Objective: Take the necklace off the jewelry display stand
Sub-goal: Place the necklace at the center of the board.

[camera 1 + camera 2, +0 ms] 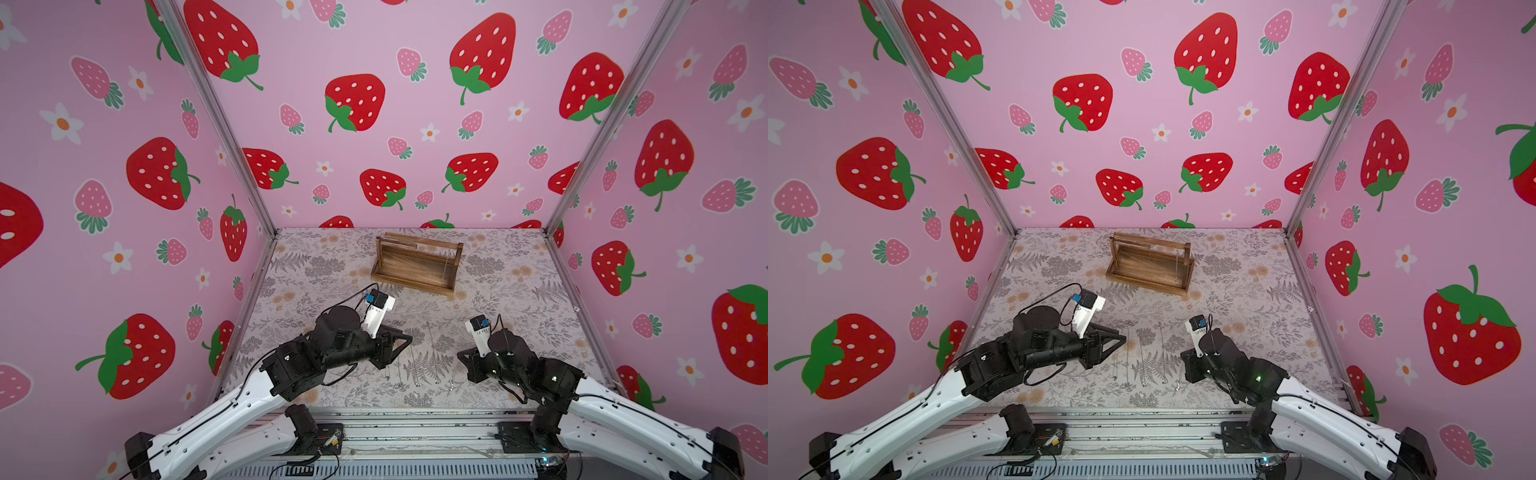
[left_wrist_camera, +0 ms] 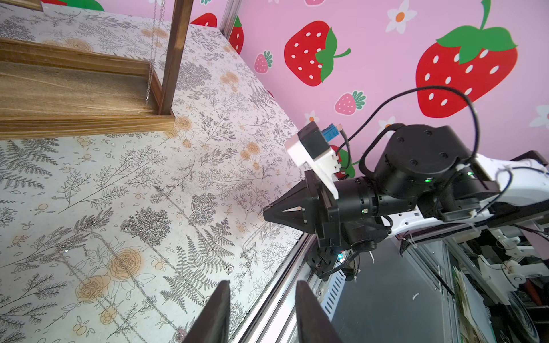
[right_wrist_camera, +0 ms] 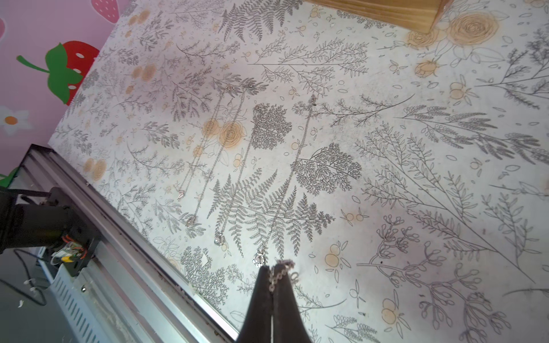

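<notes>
**Stand.** In both top views the jewelry display stand [image 1: 411, 286] sits in the upper middle of the floral worktop [image 1: 519, 328], near the back wall and turned slightly askew. In the left wrist view, at upper left, we see one thin hanging necklace [image 2: 151, 71]. It drops from above the frame, just beside the stand's end post, and hangs over the tray.

**Left gripper** [image 2: 263, 286]. We see its jaws partly open, with a clear gap between the two dark fingers and nothing between them. They show at the bottom edge of the left wrist view, by the worktop's front edge and well apart from the stand.

**Right gripper** [image 3: 273, 268]. Its jaws are closed, and a short bunch of silver chain [image 3: 278, 276] is pinched at the tips, at lower centre of the right wrist view. We cannot tell whether this chain touches the worktop.

**Laid-out necklaces** [image 3: 297, 160]. Several fine chains lie stretched in roughly parallel lines on the worktop between the two grippers. One pendant [image 3: 258, 260] lies just beside the right gripper's tips.
</notes>
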You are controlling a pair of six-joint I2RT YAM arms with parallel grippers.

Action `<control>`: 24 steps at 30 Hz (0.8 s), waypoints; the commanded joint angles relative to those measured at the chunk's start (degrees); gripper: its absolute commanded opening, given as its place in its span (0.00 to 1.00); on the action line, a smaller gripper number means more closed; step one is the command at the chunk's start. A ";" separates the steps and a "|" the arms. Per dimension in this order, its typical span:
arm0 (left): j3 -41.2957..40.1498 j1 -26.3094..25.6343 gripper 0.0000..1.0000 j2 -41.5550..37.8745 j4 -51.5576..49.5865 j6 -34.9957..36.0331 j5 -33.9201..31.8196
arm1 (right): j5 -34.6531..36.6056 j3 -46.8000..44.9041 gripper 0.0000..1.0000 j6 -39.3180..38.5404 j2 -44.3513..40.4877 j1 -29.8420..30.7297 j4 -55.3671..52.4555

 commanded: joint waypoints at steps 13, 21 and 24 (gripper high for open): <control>-0.57 -0.24 0.37 0.22 1.38 0.92 -0.52 | 3.34 5.10 0.00 -1.91 17.36 -5.04 10.56; -1.21 -0.25 0.38 0.18 1.44 0.99 -0.59 | 0.43 6.14 0.00 -2.53 25.15 -8.04 15.03; -1.52 -0.24 0.38 -0.15 1.46 0.96 -0.82 | -0.52 6.42 0.00 -2.61 28.06 -8.65 16.77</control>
